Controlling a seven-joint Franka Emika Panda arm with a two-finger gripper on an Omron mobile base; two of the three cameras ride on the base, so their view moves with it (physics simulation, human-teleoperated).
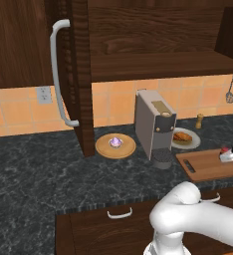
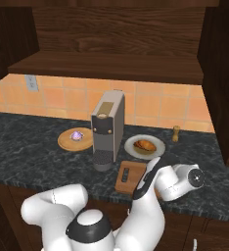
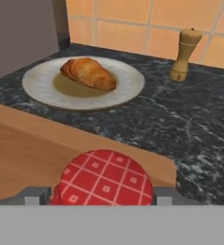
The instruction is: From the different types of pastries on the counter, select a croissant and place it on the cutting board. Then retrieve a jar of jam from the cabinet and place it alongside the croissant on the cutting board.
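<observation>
Far left in the left base view: cabinet [image 1: 36,45] with door swung open, edge toward the camera, pale bar handle [image 1: 58,74] running down it. Below, dark marbled counter [image 1: 34,169].

Just right of the door: round wooden plate [image 1: 104,148] carrying the purple-topped cupcake [image 1: 115,143]. Touching neither the door nor the grey coffee machine [image 1: 153,124] standing next to the right.

Right of and partly behind the machine: white plate [image 1: 193,143] with the croissant [image 1: 182,136] lying on it, not on the board. In the hand view, croissant [image 3: 88,72] lying on the plate's middle, plate [image 3: 128,91] apart from the board edge, with a strip of counter [image 3: 195,129] between them.

Nearer the counter's front edge: cutting board [image 1: 208,164], handle slot toward its left end, bare apart from the jar at its right end.

Behind, by the tiled wall: tan pepper shaker [image 1: 199,120], upright, well apart from the board.

Far right: gripper [image 1: 229,157] over the board's right end, closed around the jar of jam [image 1: 225,149]. In the hand view, red checked lid of the jar of jam [image 3: 104,179] clamped between both fingers [image 3: 37,195], over the board's far edge [image 3: 28,153]. Cannot tell whether resting on the wood or held just above it.
</observation>
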